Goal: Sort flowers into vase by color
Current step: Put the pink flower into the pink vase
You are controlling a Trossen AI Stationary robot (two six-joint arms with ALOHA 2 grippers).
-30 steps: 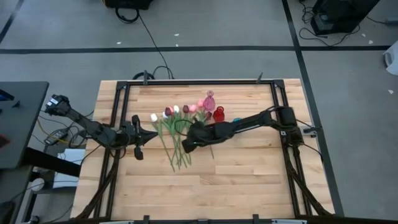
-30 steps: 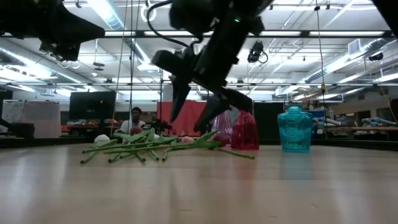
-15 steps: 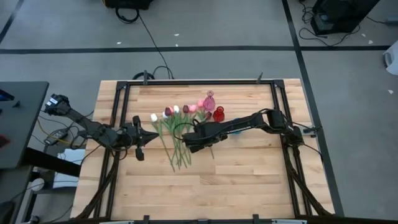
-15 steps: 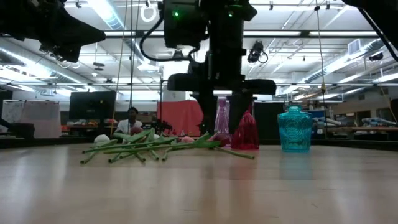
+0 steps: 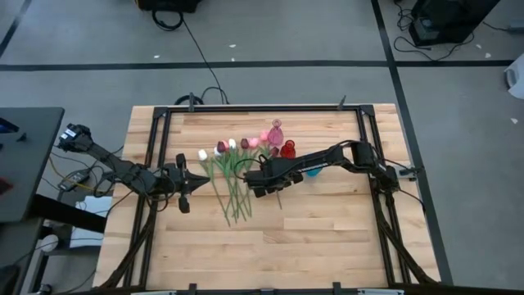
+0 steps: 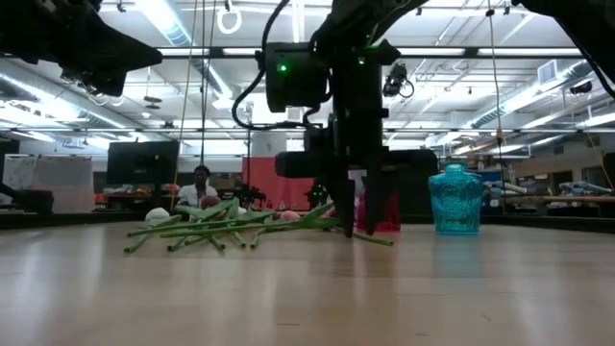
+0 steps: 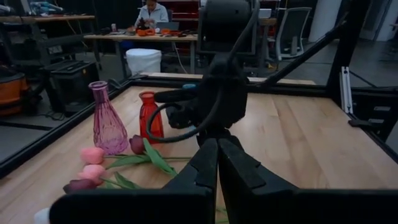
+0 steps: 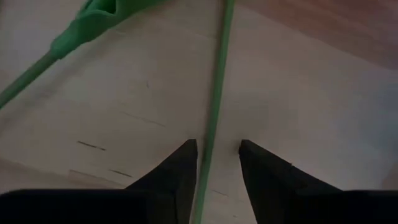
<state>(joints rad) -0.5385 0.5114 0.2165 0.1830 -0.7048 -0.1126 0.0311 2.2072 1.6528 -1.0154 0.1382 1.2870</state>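
Bench [image 5: 327, 238]: a pale wooden top in a dark metal frame, seen whole from above, with both dark arms reaching in from its 2 sides.
Right arm: stretched across the bench toward the flowers; in the low view its bulk blocks much of the red vase and part of the pink one.
Left arm: waits at the bench's left side, its left gripper [image 5: 196, 174] pressed shut, empty, and pointing toward the flower stems.
Flowers [image 5: 232, 182]: a loose bundle lying flat near the bench's middle, heads toward the far edge and stems fanning toward the near one; white, pink and dark red heads show, but the exact count is hard to make out where stems cross.
Vases: a pink vase [image 5: 276, 132], a red vase [image 5: 288, 148] and a teal vase [image 6: 455, 200] stand upright to the right of the flower heads; from above the teal one is nearly hidden under the right arm.
Right gripper [image 5: 260, 183]: down at the bundle's right edge, fingers [image 8: 174, 180] part-open astride 1 green stem [image 8: 214, 118], a narrow gap on either side; whether they touch it cannot be told.
Background: a person [image 6: 200, 185] sits far behind the bench.
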